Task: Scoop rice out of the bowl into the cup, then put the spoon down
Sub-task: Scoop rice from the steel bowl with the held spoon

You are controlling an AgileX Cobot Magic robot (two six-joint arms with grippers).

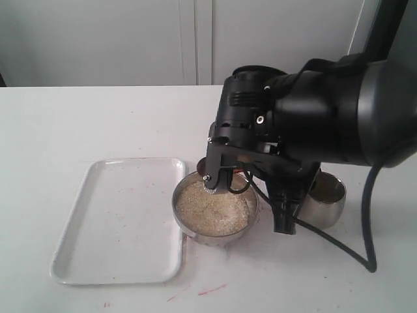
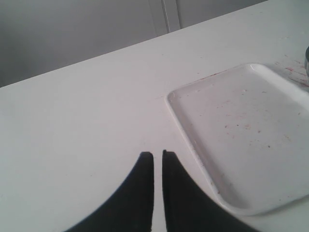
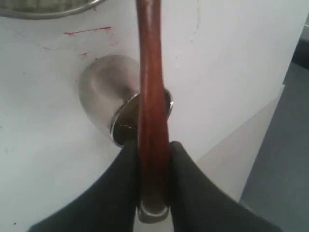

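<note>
Early on: clamping reddish-brown wooden spoon [image 3: 152, 72] in right gripper [image 3: 153, 149] near wide steel bowl [image 1: 207, 237] of pale rice [image 1: 212, 210], left gripper [image 2: 158, 157] pinched empty, with rounded steel cup [image 1: 329, 203] beside bowl seemingly yet to fill

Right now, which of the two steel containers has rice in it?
The wide shallow bowl beside the white tray holds the rice; the smaller cup shows none.

Pale beige, grainy rice [image 1: 214, 208]. Silvery grey steel on bowl [image 1: 189, 229] and cup [image 1: 329, 208]. Dark reddish-brown spoon [image 3: 150, 87], glossy. White tray [image 1: 117, 222], flecked with faint red specks. White table [image 1: 65, 124], streaked with a few red marks. Black left gripper [image 2: 158, 155], right gripper [image 3: 153, 145] and arm [image 1: 326, 111]. Pale grey wall [image 1: 98, 39].
</note>
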